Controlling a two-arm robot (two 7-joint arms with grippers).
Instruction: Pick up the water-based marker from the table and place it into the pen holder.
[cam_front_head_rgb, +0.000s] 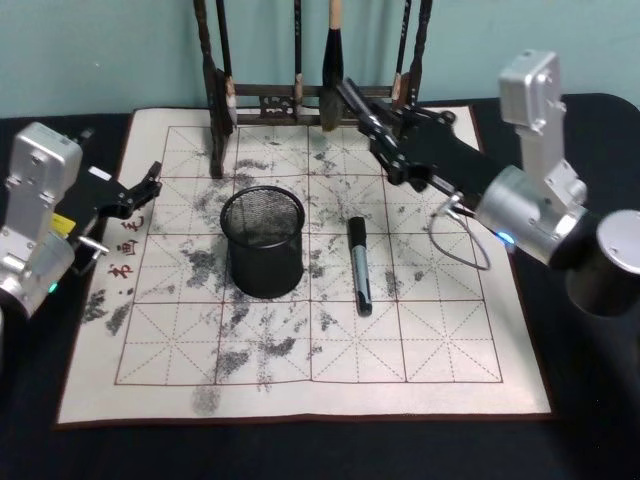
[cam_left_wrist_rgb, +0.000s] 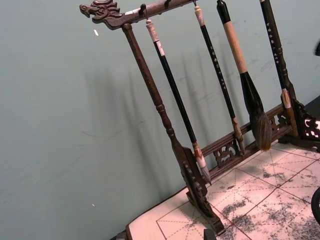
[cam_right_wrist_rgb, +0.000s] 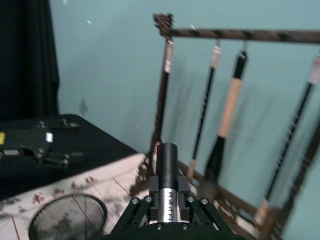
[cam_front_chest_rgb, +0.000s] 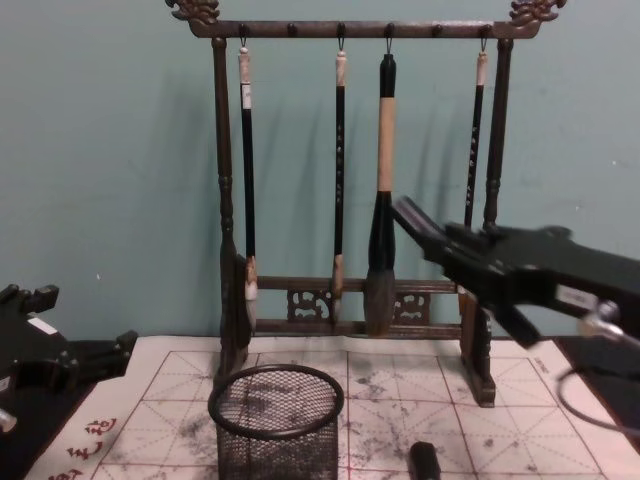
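Note:
A black wire-mesh pen holder (cam_front_head_rgb: 263, 242) (cam_front_chest_rgb: 277, 425) (cam_right_wrist_rgb: 67, 220) stands upright on the white gridded mat (cam_front_head_rgb: 450, 350), left of centre. My right gripper (cam_front_head_rgb: 372, 125) (cam_right_wrist_rgb: 168, 187) (cam_front_chest_rgb: 440, 240) hovers above the mat's far right part, close to the brush rack, and is shut on a water-based marker (cam_right_wrist_rgb: 167, 160) (cam_front_head_rgb: 352, 100) (cam_front_chest_rgb: 412, 218) with a black cap and silver barrel. Its cap points up toward the rack. A second black marker (cam_front_head_rgb: 359, 265) (cam_front_chest_rgb: 424, 462) lies flat on the mat just right of the holder. My left gripper (cam_front_head_rgb: 148, 187) (cam_front_chest_rgb: 120, 352) rests low at the mat's left edge.
A tall dark wooden brush rack (cam_front_head_rgb: 222, 110) (cam_front_chest_rgb: 225, 250) (cam_left_wrist_rgb: 165, 120) with several hanging brushes stands along the mat's far edge, right behind the right gripper. A teal wall rises behind it. The mat's near half holds grey ink stains.

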